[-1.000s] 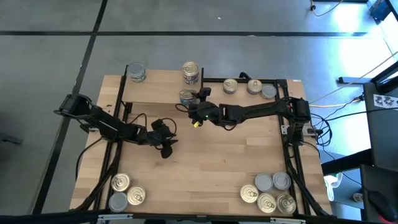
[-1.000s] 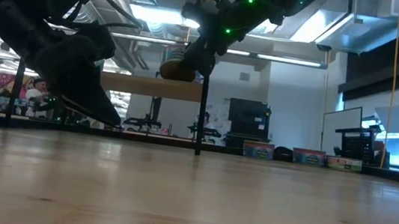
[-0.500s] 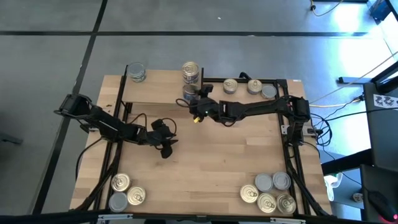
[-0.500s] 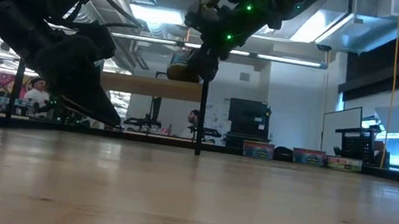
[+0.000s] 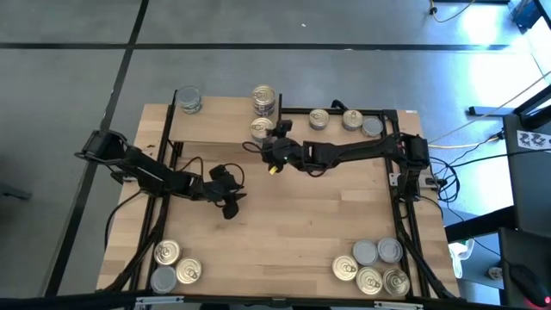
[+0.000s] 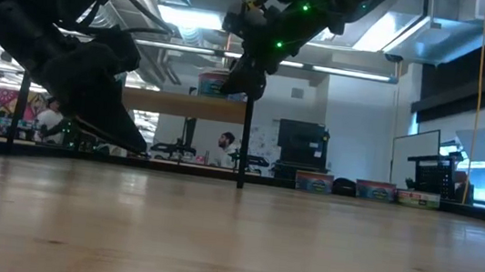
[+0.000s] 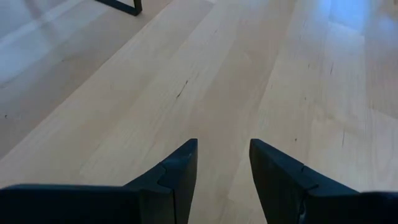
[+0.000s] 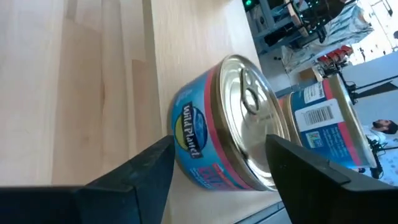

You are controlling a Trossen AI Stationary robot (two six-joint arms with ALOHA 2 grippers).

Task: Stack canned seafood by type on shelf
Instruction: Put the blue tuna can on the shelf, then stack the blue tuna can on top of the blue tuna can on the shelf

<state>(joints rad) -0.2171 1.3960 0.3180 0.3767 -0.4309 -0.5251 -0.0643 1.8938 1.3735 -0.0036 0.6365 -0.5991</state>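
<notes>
From above, a gold-topped tin point(image 5: 262, 128) is sitting on the shelf point(image 5: 215, 120) near its edge, beside a stack point(image 5: 264, 99). The right gripper point(image 5: 269, 138) is straddling it.

Right wrist view: the blue tin point(image 8: 224, 124) is sitting between open fingers point(image 8: 130, 174), not squeezed.

Left wrist view: the left gripper point(image 7: 222, 171), fingers half open and empty, is hovering over bare tabletop point(image 7: 205, 74).

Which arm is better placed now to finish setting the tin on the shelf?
The right. Its end effector straddles a blue gold-topped tin on the shelf, beside the stack. The left end effector hangs open over bare tabletop.
</notes>
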